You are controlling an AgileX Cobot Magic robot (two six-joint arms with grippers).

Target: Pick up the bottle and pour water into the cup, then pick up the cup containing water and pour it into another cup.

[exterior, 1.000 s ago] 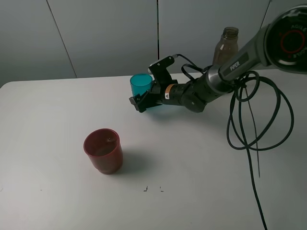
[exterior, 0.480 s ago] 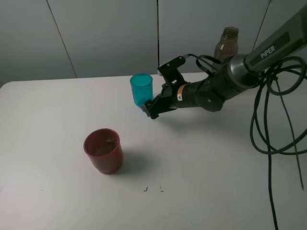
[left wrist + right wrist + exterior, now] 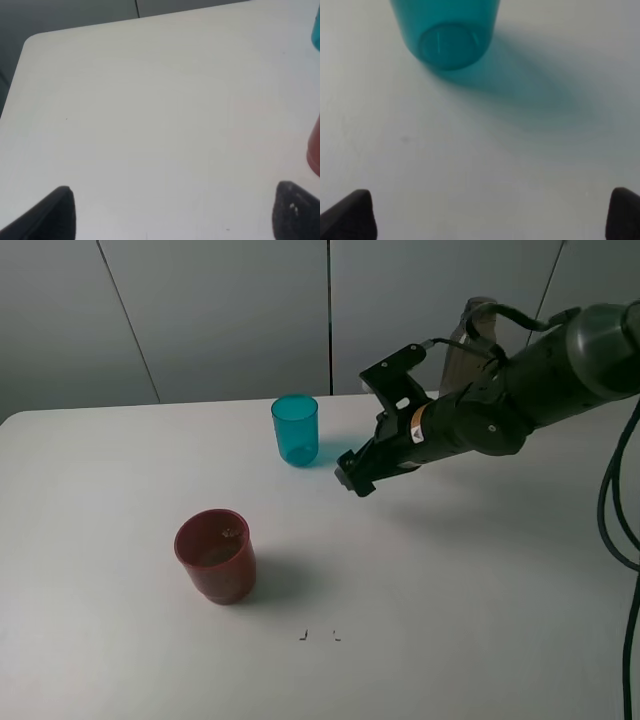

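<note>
Standing Alone: The Teal Cup Sits Free on the White Table

Standing upright on the smooth white table (image 3: 120, 660), the cup (image 3: 295, 430) is a small, see-through teal tumbler with straight sides and a round rim. Nothing touches it. The right gripper (image 3: 354, 476) hangs just beside it, a little apart, with its black fingers spread wide and holding nothing.

Nearer the front of the table stands another cup (image 3: 215, 554). It is wider and shorter, made of solid red-brown plastic you cannot see through, and it gets a bit narrower at the bottom. It stands well apart from the teal one.

At the back, behind the dark, shiny right arm (image 3: 520, 390), stands the bottle (image 3: 470, 340). It is smoky grey-brown plastic and mostly hidden by the arm.

The right wrist view shows the teal cup (image 3: 445, 32) close up, with its round base and a soft blue-green shadow on the table. Two dark fingertips (image 3: 350, 215) sit far apart at the corners of that view.

The left wrist view shows mostly bare table and its rounded corner. Thin slices of the teal cup (image 3: 316, 30) and the red-brown cup (image 3: 315, 147) show at one edge. The left gripper (image 3: 172, 212) shows two black fingertips spread far apart, empty. The high view does not show this gripper at all.
</note>
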